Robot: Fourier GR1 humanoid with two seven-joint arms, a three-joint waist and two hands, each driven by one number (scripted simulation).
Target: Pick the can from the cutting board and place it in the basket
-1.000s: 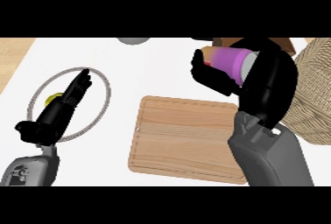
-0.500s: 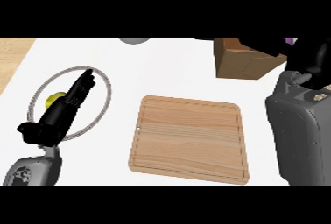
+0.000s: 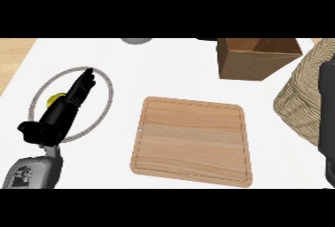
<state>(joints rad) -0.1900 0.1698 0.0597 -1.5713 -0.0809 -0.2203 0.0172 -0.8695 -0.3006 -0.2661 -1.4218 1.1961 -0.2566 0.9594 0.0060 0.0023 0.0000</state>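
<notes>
The wooden cutting board point(image 3: 193, 139) lies bare in the middle of the counter, with no can on it. No can shows anywhere in the head view. The wicker basket point(image 3: 302, 99) stands at the right edge, partly cut off by the picture. Only a dark strip of my right arm point(image 3: 328, 115) shows, at the right edge beside the basket; its hand is out of sight. My left hand point(image 3: 68, 99) rests open at the left, fingers straight and pointing up over a round plate.
A grey-rimmed plate point(image 3: 104, 95) lies at the left with a small yellow thing point(image 3: 55, 98) on it, partly behind my left hand. An open brown box point(image 3: 252, 60) stands behind the board. A grey round object point(image 3: 136, 41) sits at the top edge.
My right arm has swung right with the purple can, from above the board's far corner to the basket side. Hand and can have left the view. The left hand has not moved.
</notes>
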